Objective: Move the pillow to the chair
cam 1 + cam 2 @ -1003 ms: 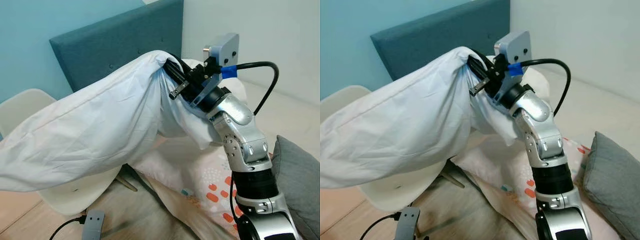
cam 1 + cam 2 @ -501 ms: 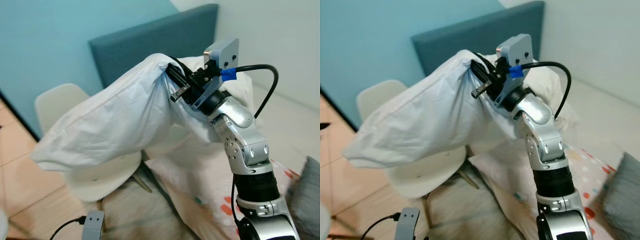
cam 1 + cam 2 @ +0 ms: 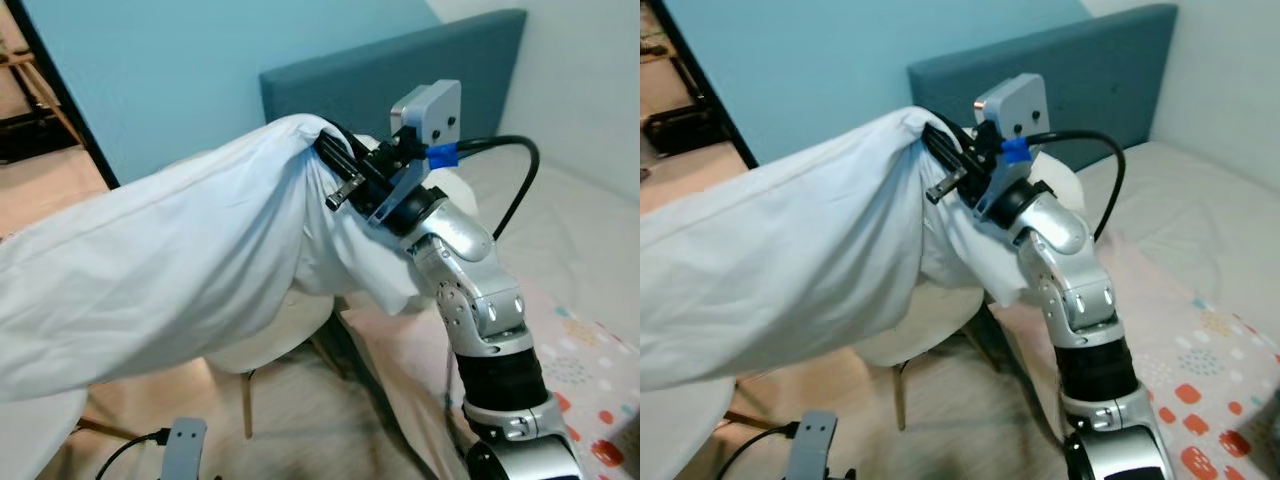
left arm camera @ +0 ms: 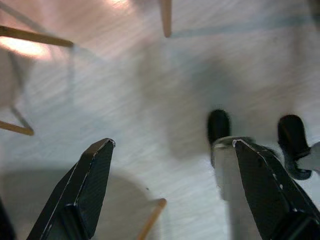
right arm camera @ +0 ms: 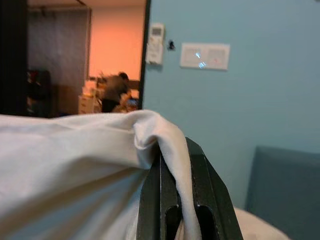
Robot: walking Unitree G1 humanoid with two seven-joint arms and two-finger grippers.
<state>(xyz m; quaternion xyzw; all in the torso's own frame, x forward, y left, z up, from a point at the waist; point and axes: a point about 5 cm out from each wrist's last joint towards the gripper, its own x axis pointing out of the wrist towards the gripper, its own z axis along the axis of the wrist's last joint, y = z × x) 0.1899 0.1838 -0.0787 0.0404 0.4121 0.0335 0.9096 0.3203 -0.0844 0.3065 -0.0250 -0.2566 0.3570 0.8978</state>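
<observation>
2 black fingers of the right gripper were clenched on a corner of the large white fabric pillow; left gripper hung released. Best lowered onto the white moulded chair below the jaws before letting go.

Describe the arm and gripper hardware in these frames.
Right arm: silver jointed shells with screw heads, black ribbed forearm segment. A grey camera box sits on the wrist, with a black cable looping off it, wrapped in blue tape near the box. Right gripper: black bracket, long black jaws. Left gripper: two tapered, glossy black jaws.
</observation>
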